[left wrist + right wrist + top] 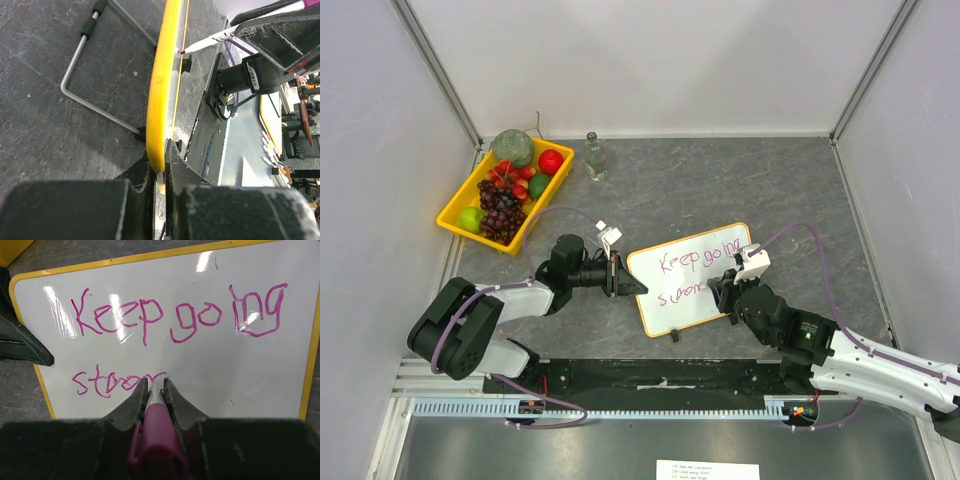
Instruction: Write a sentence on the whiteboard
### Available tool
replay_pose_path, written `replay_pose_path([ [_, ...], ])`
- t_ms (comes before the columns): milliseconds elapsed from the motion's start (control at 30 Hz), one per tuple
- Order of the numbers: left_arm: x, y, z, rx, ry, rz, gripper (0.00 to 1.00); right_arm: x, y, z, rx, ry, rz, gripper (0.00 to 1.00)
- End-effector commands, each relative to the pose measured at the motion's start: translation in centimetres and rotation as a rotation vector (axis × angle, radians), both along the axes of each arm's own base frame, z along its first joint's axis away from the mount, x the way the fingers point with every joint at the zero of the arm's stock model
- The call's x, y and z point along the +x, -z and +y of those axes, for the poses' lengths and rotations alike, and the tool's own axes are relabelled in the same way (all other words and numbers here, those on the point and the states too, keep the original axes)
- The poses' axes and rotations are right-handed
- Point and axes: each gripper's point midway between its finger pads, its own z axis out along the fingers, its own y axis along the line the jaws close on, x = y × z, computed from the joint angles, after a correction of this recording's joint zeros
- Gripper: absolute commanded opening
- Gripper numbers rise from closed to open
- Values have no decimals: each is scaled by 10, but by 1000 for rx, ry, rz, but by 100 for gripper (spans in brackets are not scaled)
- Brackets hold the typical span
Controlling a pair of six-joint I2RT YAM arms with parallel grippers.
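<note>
- The grey stone-patterned table (720, 190) is boxed in by pale walls on three sides. In the top view, bare surface shows from 12 to 3 o'clock of the board, out to the far and right walls.
- The whiteboard (695, 282) lies near the table's near edge, between the two arms. It is turned so its long sides run from 8 toward 2 o'clock. Its near corner sits just beside the black base rail, with a small black foot (675, 338) on that edge.
- Its face (200, 360) is white inside a thin yellow-orange frame with rounded corners. "Keep going" is written in magenta across the top line. A second line begins "stro" and runs in under the fingertips, with light glare streaks across the line above.
- The yellow fruit tray (455, 215) sits at 10 o'clock of the board against the left wall, well apart from it.
- The left gripper (625, 278) comes in from 9 o'clock. Its jaws are pinched onto the board's yellow frame (161, 100) at the short edge.
- The right gripper (155, 385) comes from 4 o'clock, closed around a pink marker (157, 435) whose tip touches the board.
- A clear bottle (595, 157) stands at 11 o'clock, near the far wall.
- A bent wire leg (80, 50) rests on the table beside the frame.
</note>
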Motion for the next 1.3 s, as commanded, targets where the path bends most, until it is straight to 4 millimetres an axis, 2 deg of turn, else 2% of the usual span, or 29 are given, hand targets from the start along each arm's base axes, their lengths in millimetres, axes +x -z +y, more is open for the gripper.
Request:
replay_pose_path([
  [0,10,33,13,133,-59,-51,2,6,4,-18,-80,71,-11,0],
  [333,10,33,13,133,-61,-51,2,13,-14,-21,-75,105,-56,0],
  [733,9,33,14,134,-61,-50,2,16,-25,-13,-54,94,-77,0],
  [867,10,32,14,133,-61,-51,2,14,-17,-14,-64,82,-61,0],
  [1167,10,33,14,135,-61,-47,2,3,16,-21,-83,73,15,0],
  [1267,10,33,13,134,-60,-48,2,1,21,-19,-82,69,33,0],
])
